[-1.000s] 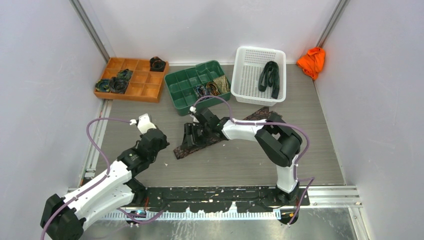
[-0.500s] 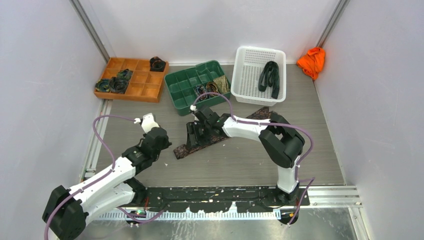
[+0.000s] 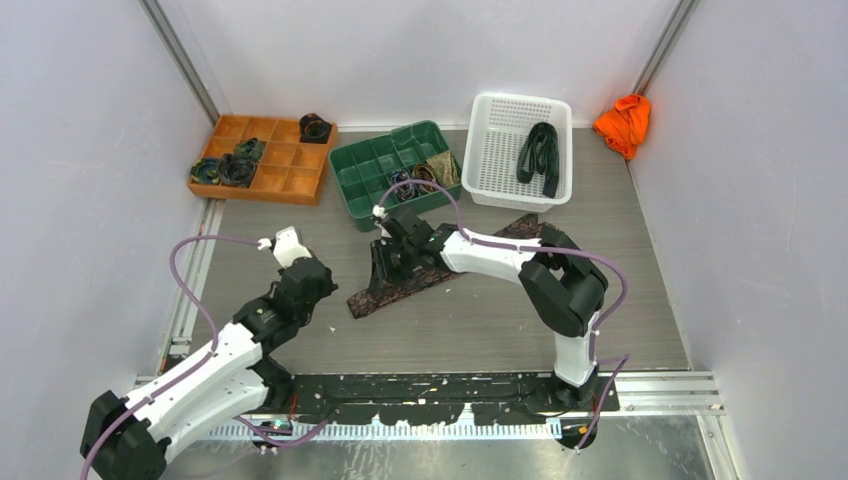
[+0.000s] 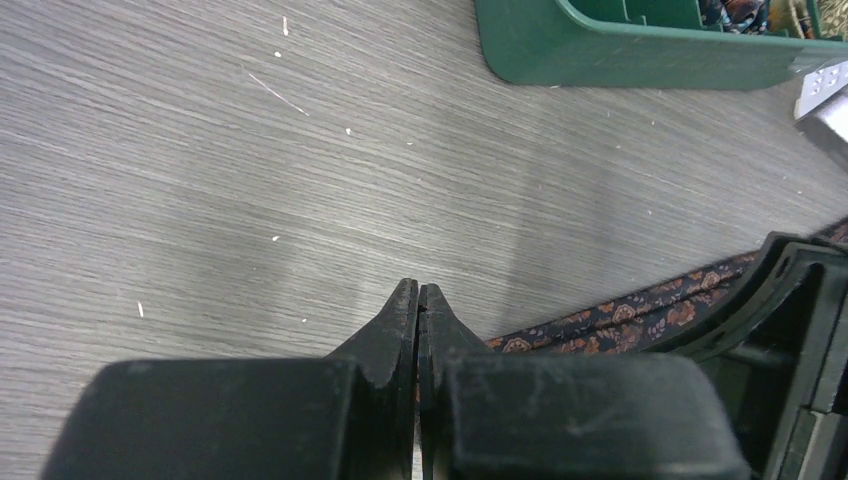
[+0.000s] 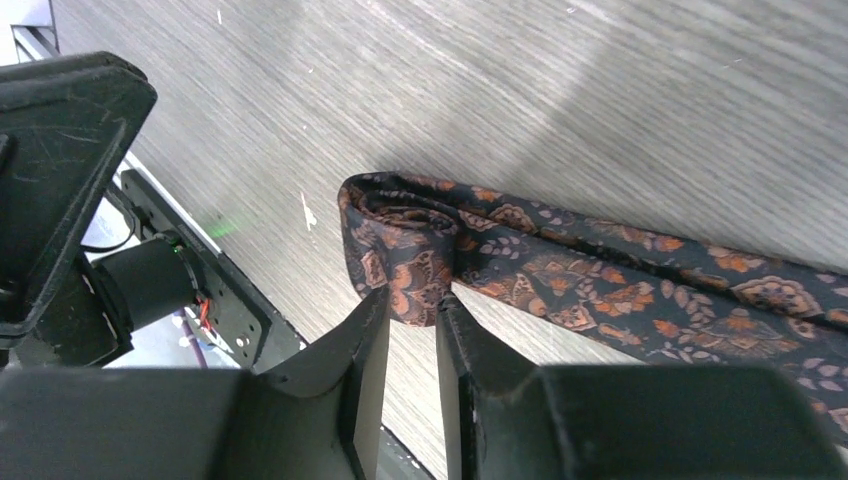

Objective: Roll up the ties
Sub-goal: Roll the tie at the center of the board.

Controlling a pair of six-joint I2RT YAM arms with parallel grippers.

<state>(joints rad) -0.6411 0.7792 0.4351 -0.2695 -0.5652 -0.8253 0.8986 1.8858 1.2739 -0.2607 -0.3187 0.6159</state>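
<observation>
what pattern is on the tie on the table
Dark tie, orange-brown floral paisley; clearest in right wrist view.

The right arm [image 3: 490, 258] covers the middle of the brown tie [image 3: 366, 298]. From the right wrist, the tie runs off the side. From the left wrist, the green tray [image 4: 640, 60] is cut off.
</observation>
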